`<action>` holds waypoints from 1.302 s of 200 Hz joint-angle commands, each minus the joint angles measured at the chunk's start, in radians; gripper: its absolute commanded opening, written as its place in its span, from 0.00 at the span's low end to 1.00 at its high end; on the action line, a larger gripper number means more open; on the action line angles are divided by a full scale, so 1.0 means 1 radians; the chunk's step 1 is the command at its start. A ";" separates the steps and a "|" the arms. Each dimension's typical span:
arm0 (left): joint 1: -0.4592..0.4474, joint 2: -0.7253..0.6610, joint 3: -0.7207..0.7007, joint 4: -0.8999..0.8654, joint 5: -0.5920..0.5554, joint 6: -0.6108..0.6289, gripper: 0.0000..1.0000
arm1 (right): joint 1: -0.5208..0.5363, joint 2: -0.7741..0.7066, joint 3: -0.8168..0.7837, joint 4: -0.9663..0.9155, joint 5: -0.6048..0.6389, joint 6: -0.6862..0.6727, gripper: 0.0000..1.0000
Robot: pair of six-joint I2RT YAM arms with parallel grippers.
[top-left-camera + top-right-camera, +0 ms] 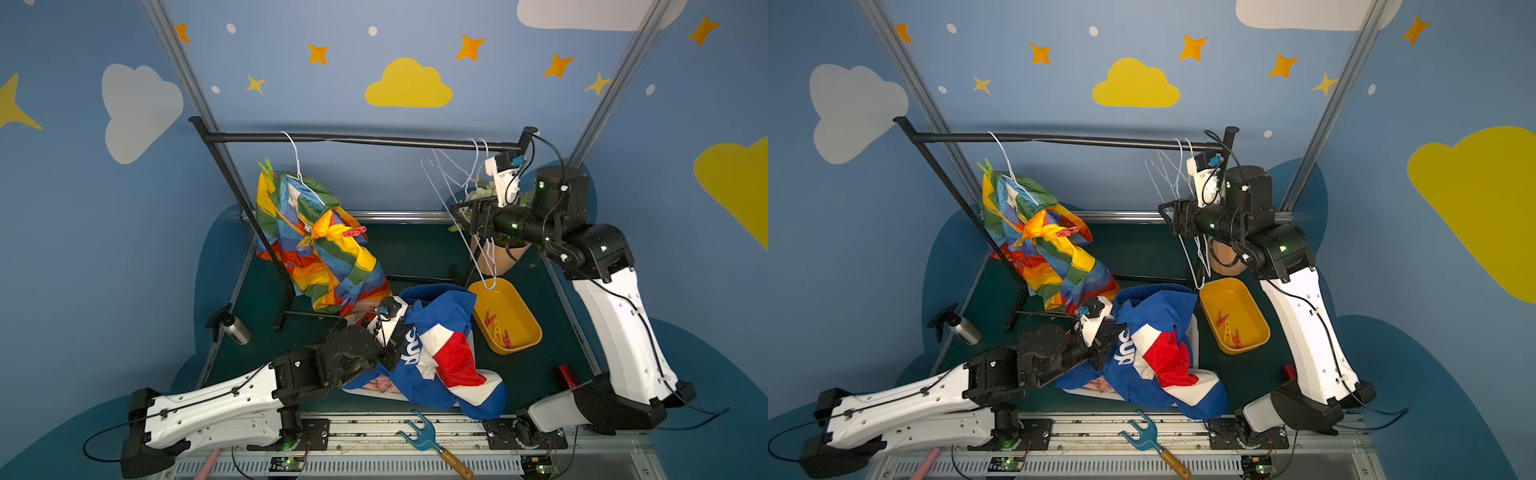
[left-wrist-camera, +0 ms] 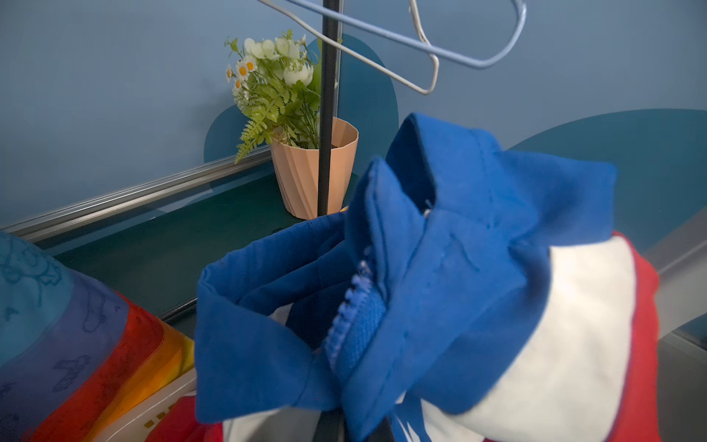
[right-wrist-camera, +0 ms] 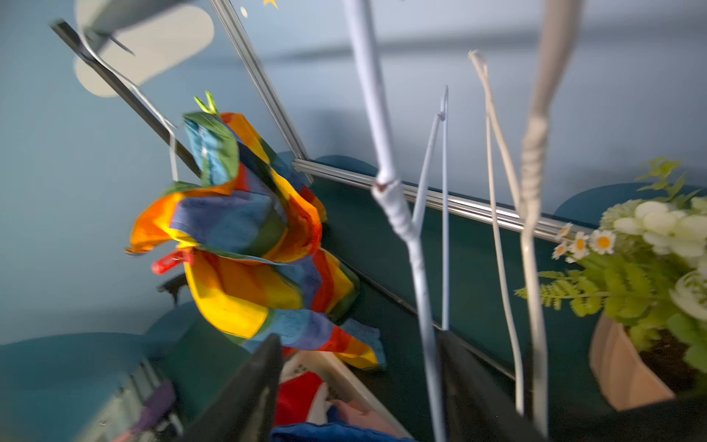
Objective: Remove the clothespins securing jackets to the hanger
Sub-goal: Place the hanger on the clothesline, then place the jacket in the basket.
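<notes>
Between its open jaws, the right gripper (image 3: pixel 359 338) frames a bare hanger (image 3: pixel 398 218); left gripper (image 1: pixel 1100 355) clamps the blue jacket (image 2: pixel 459 229), apparently for stowing.

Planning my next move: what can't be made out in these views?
Left gripper: fingertips buried under the blue jacket, left wrist and both top views.
Pink jacket: only a sliver shows under the blue jacket, both top views.
Clothespins in yellow bin: too small to count, both top views.
Red clothespin on rainbow jacket: motion-blurred, right wrist view.
</notes>
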 commanded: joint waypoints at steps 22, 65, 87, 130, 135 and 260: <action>0.004 0.007 0.052 -0.008 -0.050 -0.026 0.04 | 0.109 -0.207 -0.110 0.018 0.163 -0.147 0.84; 0.007 -0.013 0.077 -0.026 -0.113 -0.027 0.04 | 0.191 -0.410 -0.265 -0.051 0.269 -0.213 0.85; 0.025 -0.026 0.099 -0.043 -0.130 -0.024 0.04 | 0.249 -0.530 -0.417 -0.056 0.257 -0.199 0.83; 0.066 -0.016 0.149 -0.066 -0.117 -0.023 0.04 | 0.370 -0.729 -0.690 -0.053 0.267 -0.146 0.81; 0.071 -0.011 0.153 -0.068 -0.112 -0.025 0.04 | 0.376 -0.742 -0.703 -0.057 0.270 -0.148 0.80; 0.084 0.016 0.204 -0.039 -0.050 -0.011 0.04 | 0.641 -0.698 -1.219 -0.024 0.433 0.140 0.79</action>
